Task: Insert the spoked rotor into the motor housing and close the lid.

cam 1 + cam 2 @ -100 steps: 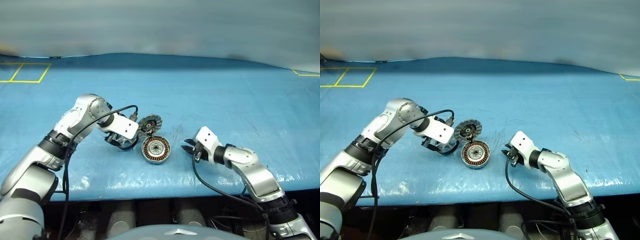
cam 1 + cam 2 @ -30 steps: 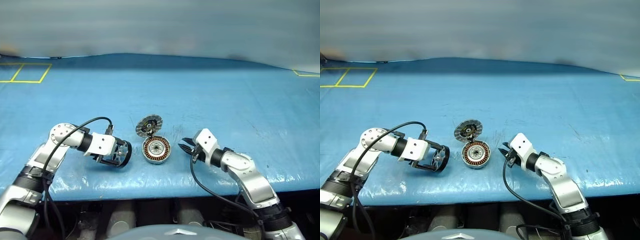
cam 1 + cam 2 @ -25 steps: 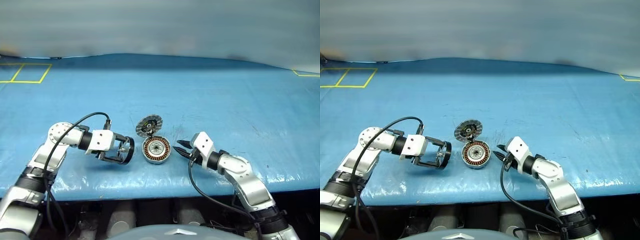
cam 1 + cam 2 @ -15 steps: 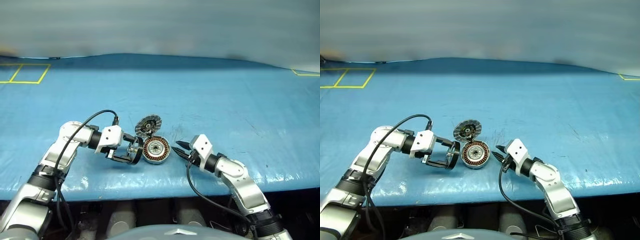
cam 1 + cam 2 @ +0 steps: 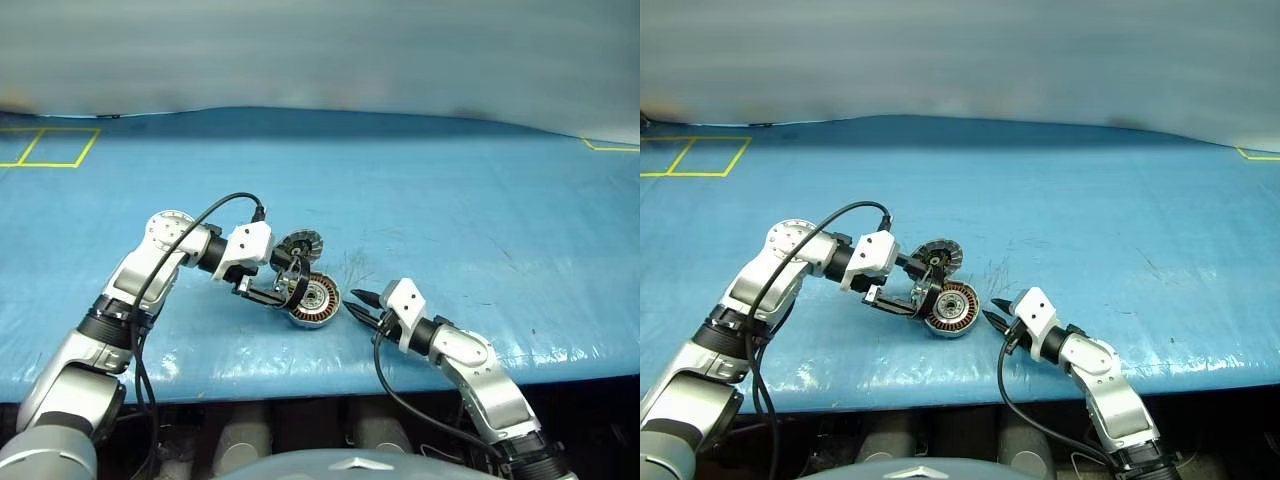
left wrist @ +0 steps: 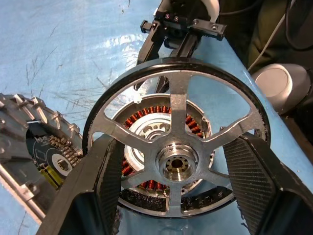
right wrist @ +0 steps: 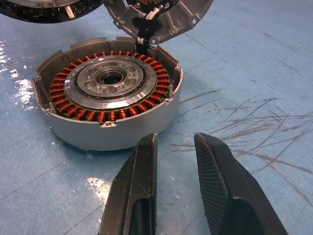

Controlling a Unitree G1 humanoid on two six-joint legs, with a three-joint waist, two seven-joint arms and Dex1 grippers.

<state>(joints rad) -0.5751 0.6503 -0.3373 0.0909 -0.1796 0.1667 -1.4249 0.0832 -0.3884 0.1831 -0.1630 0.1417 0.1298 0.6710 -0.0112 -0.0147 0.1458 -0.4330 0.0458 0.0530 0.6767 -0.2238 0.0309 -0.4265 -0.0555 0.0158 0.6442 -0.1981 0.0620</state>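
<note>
We are holding the spoked rotor [image 6: 176,147] by its black rim in the left gripper [image 5: 283,285], just over the motor housing [image 7: 110,105] near the lower centre of the head view. The lid [image 5: 299,246] is standing open behind the housing. Our right gripper [image 5: 994,322] is resting beside the housing, fingers [image 7: 134,186] slightly parted, gripping nothing, on the blue table [image 5: 450,210].

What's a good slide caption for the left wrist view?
Left gripper holds the spoked rotor above the open motor housing, lid flipped aside.
</note>
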